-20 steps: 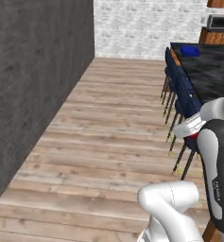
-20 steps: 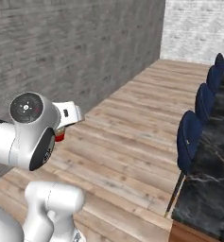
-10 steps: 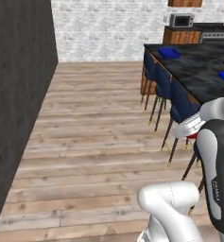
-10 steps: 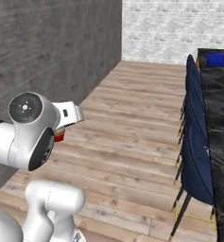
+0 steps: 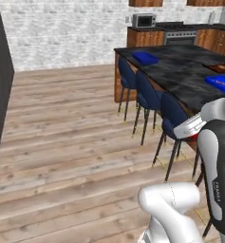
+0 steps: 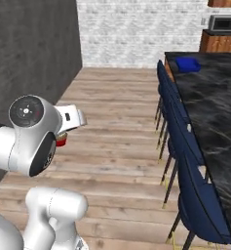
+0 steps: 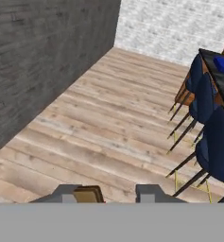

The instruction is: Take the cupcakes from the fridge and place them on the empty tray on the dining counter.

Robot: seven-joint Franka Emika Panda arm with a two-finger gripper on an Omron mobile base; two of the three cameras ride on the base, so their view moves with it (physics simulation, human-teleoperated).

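Left base view: dining counter [image 5: 180, 71] carrying a blue tray [image 5: 145, 58] at its far end, looking bare inside; second blue tray [image 5: 220, 83] nearer, cut by the frame edge, contents unreadable. Hand view: gripper [image 7: 108, 193] narrowly parted, clamped on a cupcake [image 7: 87, 194], tan with a red sliver, mostly hidden, well apart from both trays, above wooden floor [image 7: 108, 123].

base views flank arm, sharing dining counter [image 5: 190, 71], hand view floorward
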